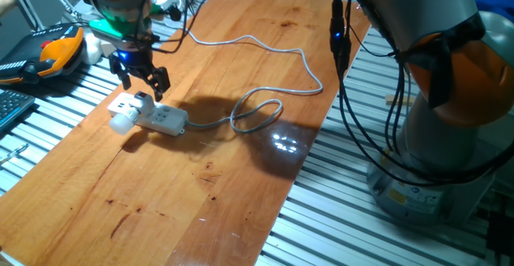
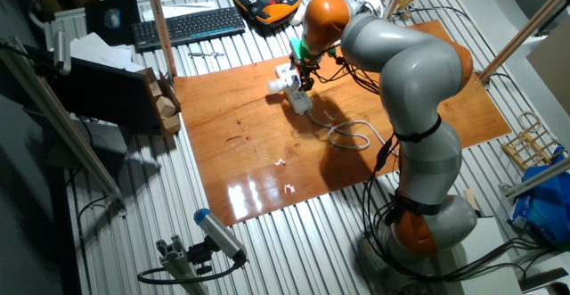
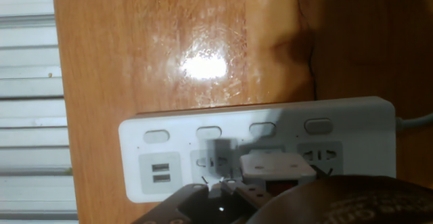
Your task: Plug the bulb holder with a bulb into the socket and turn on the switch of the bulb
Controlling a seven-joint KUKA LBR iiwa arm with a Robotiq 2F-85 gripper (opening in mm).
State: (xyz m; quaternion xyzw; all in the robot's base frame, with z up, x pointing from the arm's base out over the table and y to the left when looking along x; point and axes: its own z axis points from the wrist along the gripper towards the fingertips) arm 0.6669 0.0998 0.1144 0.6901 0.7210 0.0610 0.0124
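Fingers (image 1: 157, 83) spread, holding nothing, above bulb holder (image 1: 136, 103) seated on socket (image 1: 165, 119); holder likely light, rigid, bulb (image 1: 122, 121) at 8 o'clock fragile—grip boxy sides.

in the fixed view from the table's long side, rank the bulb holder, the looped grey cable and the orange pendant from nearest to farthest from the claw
1. Bulb holder: directly under the claw, on the power strip.
2. Orange pendant: off the board, toward the picture's left.
3. Looped grey cable: on the board, toward the picture's right.

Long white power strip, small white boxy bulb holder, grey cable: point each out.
Long white power strip (image 3: 352, 126): hand view, top face by a switch.
Small white boxy bulb holder (image 3: 277, 164): hand view, upper face.
Grey cable (image 1: 255, 105): one fixed view, coiled loop.
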